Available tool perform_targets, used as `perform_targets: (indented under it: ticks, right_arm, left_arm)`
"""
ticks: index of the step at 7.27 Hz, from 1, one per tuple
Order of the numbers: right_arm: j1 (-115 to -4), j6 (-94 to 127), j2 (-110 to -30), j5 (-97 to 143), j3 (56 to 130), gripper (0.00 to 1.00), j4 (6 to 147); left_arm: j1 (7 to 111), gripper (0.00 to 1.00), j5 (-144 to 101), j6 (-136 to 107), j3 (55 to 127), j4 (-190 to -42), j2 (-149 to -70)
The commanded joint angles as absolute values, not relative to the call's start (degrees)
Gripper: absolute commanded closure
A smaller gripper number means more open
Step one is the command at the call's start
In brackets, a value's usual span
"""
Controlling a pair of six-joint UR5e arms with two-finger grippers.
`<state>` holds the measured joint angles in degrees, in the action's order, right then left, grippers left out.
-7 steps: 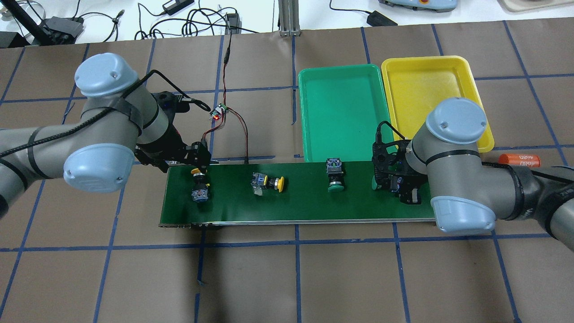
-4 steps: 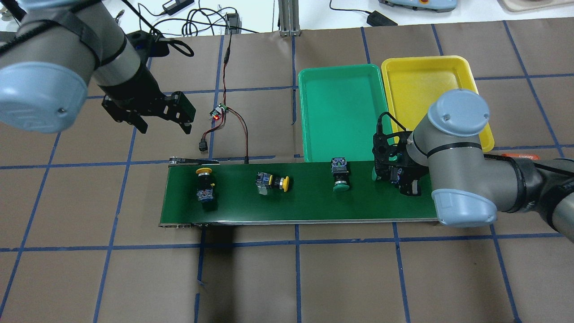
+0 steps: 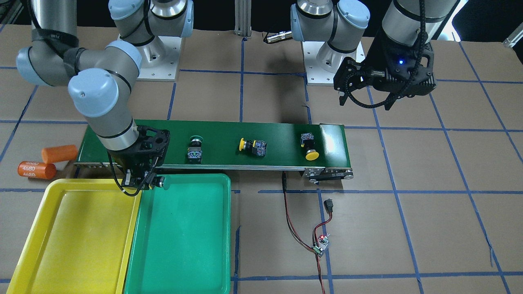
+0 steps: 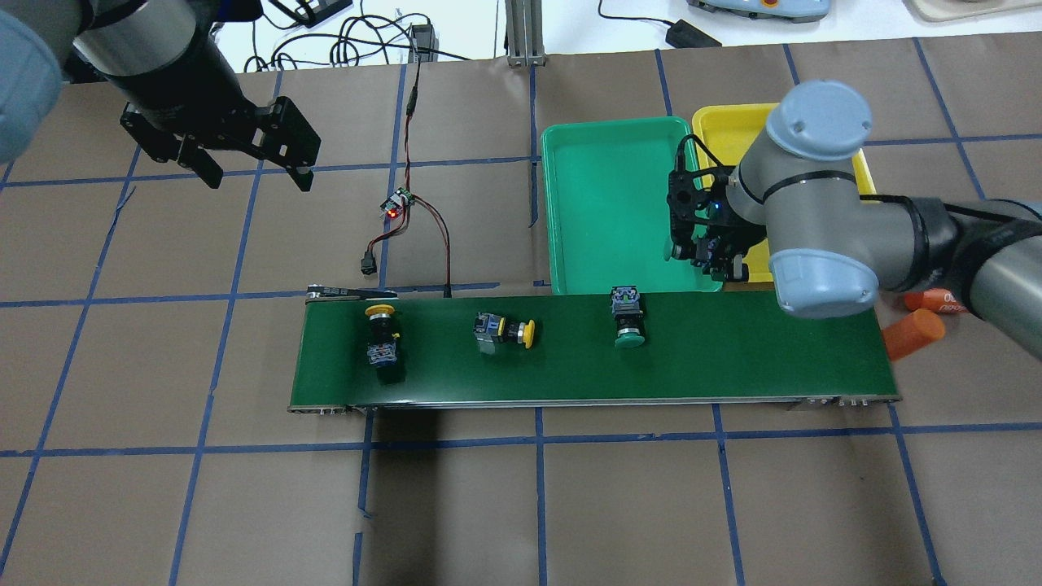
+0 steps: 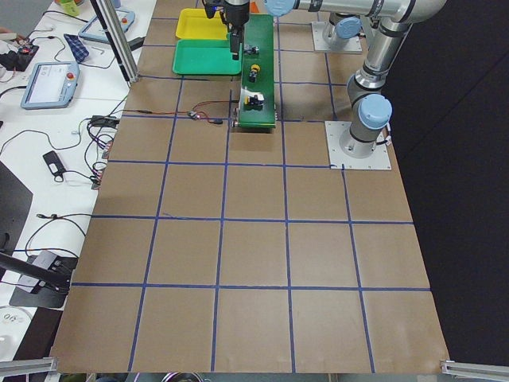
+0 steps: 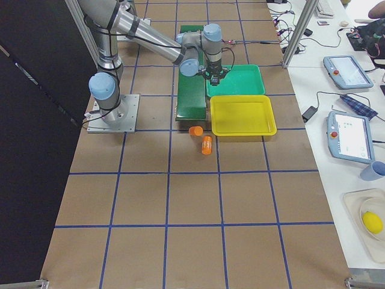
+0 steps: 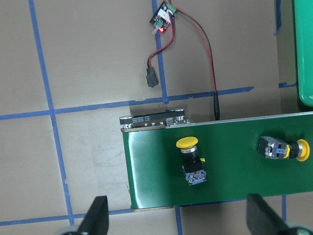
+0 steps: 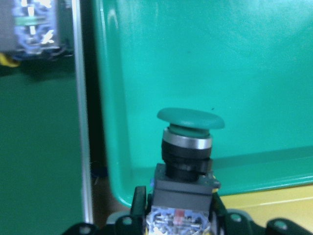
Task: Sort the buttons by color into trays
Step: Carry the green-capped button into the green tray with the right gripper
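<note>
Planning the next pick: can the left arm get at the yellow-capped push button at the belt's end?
Probably yes: the left gripper hangs nearby, fingers open, and nothing crowds the yellow-capped push button.

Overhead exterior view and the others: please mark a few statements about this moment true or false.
The right gripper holds a green button at the green tray's corner. True.
Two buttons lie on the conveyor belt. False: three, two yellow buttons and one green-capped button.
The left gripper is shut on a yellow button. False: it is open and empty, away from the belt.
The yellow tray holds no button. True.
</note>
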<state>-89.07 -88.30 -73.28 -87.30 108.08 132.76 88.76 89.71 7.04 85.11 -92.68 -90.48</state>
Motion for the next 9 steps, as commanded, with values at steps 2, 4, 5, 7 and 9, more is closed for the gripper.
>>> perform_targets:
  ticks: [2,4,5,7,9]
  right_arm:
    - [-90.9,-87.9,-64.6,-88.0,101.3,0.33,133.3]
    - [-90.6,-84.8,-64.9,-87.8,101.3,0.00,132.8]
    - [-90.5,-81.2,-66.0,-88.2,101.5,0.00,132.6]
    - [-90.5,-67.2,-70.3,-88.2,102.0,0.00,127.0]
    - [-90.4,-51.4,-72.8,-88.2,102.2,0.00,121.8]
  left_arm:
    - [88.8,0.00,89.7,7.3,84.8,-93.0,-89.7]
    - [88.8,0.00,89.6,7.0,84.0,-94.6,-89.0]
    - [88.3,0.00,89.6,6.9,84.3,-95.4,-88.8]
    - [87.5,0.00,89.5,6.5,83.8,-96.9,-88.9]
    - [87.3,0.00,89.3,6.5,83.7,-96.9,-88.8]
